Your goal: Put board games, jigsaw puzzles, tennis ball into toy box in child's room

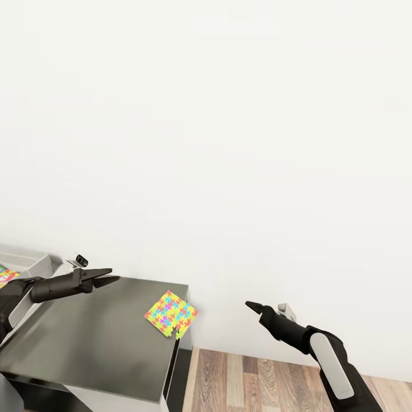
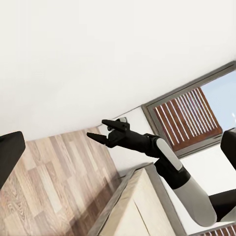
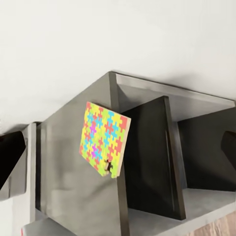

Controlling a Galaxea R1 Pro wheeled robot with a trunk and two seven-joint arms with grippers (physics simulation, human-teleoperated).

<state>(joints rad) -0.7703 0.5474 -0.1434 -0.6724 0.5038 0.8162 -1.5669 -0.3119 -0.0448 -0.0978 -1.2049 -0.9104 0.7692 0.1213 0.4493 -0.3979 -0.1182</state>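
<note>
One jigsaw puzzle, a thin multicolour square, lies on the right end of the dark grey unit, its corner hanging over the edge. In the right wrist view the puzzle lies on the grey top above open shelves. My left gripper hovers open over the unit, left of the puzzle and apart from it. Over the floor, right of the unit, my right gripper is held open and empty; the left wrist view shows this right gripper with its fingers apart. The toy box is at the far left, something colourful inside.
A plain white wall stands right behind the unit. Wood plank floor lies to the right. The unit has dark open shelf compartments on its side. A window with slats and a pale wood surface are in the left wrist view.
</note>
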